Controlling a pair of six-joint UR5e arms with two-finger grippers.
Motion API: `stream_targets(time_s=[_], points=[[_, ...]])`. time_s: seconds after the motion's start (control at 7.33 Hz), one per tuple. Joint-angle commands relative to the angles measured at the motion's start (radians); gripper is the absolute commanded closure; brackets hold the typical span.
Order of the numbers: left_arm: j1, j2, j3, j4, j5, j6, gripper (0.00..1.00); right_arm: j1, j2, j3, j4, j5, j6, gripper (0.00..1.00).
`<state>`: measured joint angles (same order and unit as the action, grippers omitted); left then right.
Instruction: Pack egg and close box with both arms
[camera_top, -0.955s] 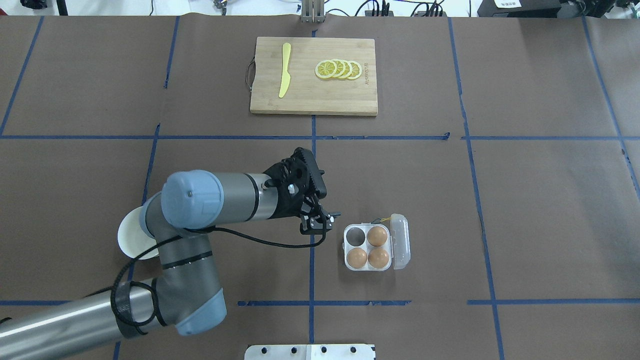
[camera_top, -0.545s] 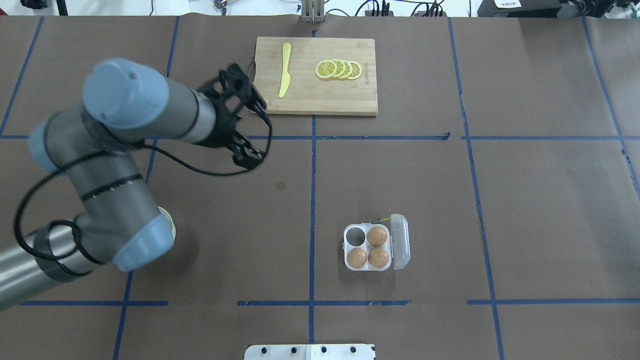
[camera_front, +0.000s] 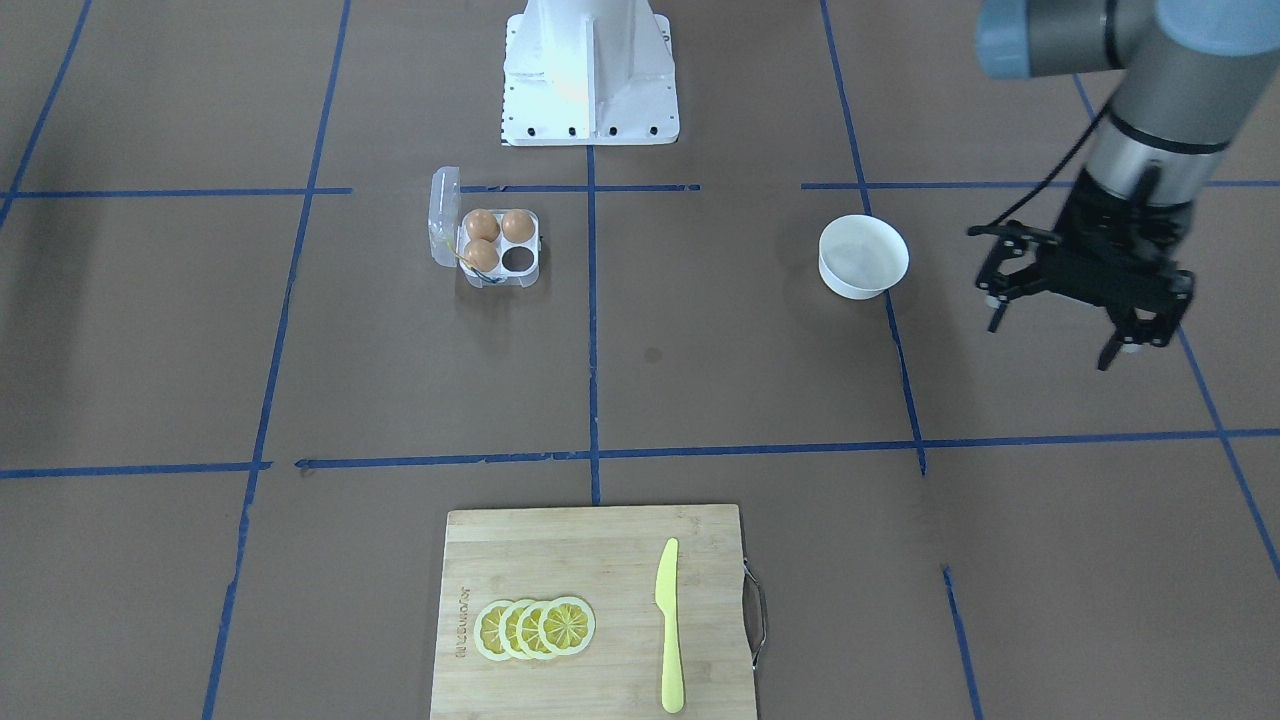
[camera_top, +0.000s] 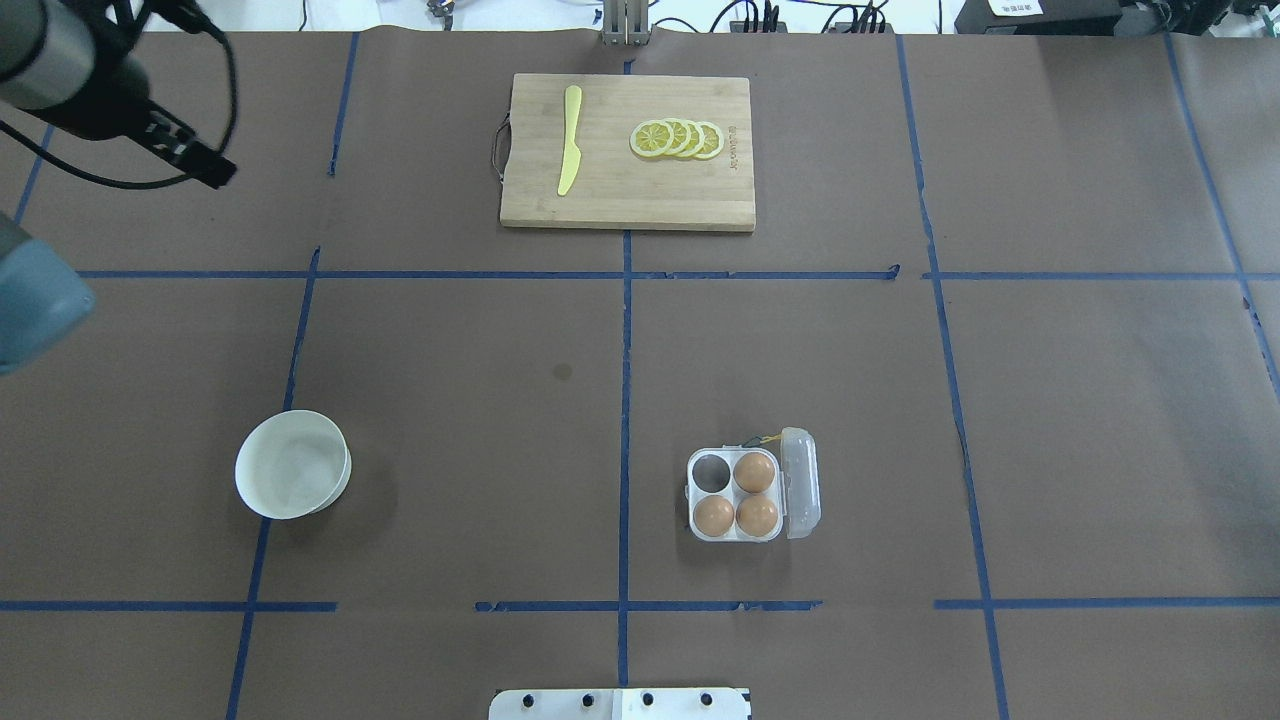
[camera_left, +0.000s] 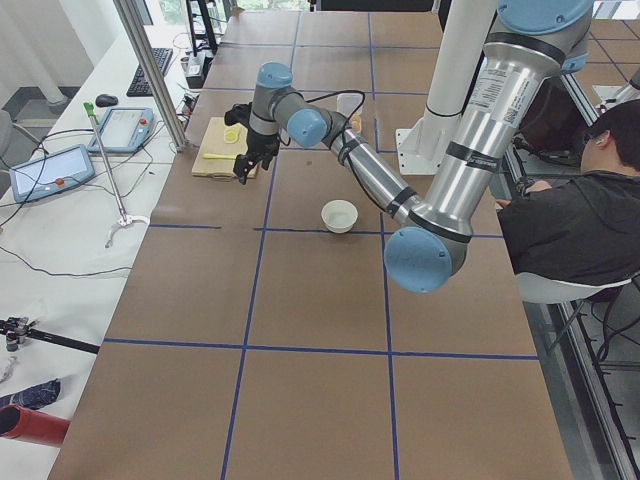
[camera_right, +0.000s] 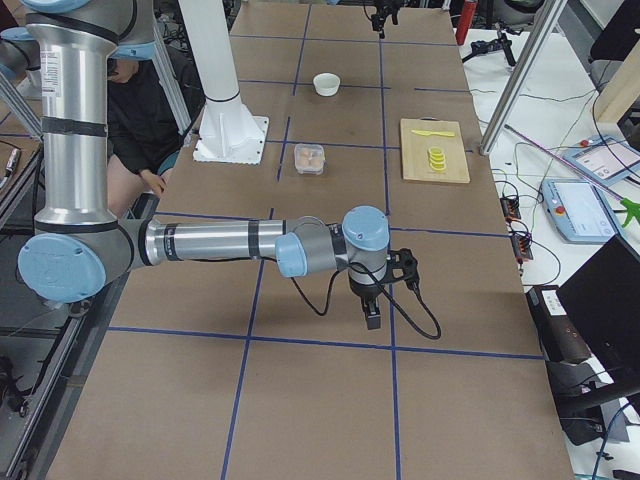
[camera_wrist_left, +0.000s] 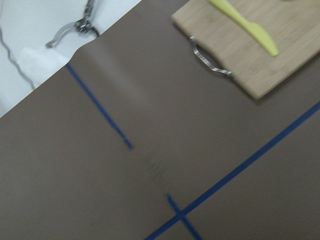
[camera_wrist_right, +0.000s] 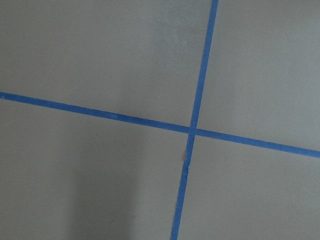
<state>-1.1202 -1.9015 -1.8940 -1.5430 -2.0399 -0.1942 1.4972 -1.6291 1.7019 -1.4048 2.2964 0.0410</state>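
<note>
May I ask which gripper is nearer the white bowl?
Left. The left gripper hangs not far from the white bowl; the right gripper is toward the opposite end of the table.

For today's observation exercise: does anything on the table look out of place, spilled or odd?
Nothing is spilled or broken. One oddity: the egg box stands open with three eggs and one cup empty, yet the white bowl is empty too and no loose egg shows on the table.

Left gripper (camera_front: 1055, 335) is hanging spread wide and empty, while right gripper (camera_right: 372, 318) is pointing down from its outstretched arm
</note>
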Motion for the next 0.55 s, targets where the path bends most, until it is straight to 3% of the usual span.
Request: stream_targets(time_s=[0.0, 0.14, 0.41], points=[[-0.206, 0.117, 0.154, 0.004, -0.079, 0.009, 0.00, 0.000, 0.003, 0.007, 0.000, 0.000, 0.000, 0.00], [-0.290, 0.142, 0.229, -0.008, -0.082, 0.012, 0.00, 0.000, 0.005, 0.009, 0.000, 0.000, 0.002, 0.00], [-0.364, 0.240, 0.253, -0.011, -0.117, 0.089, 0.00, -0.002, 0.008, 0.012, 0.000, 0.002, 0.003, 0.00]])
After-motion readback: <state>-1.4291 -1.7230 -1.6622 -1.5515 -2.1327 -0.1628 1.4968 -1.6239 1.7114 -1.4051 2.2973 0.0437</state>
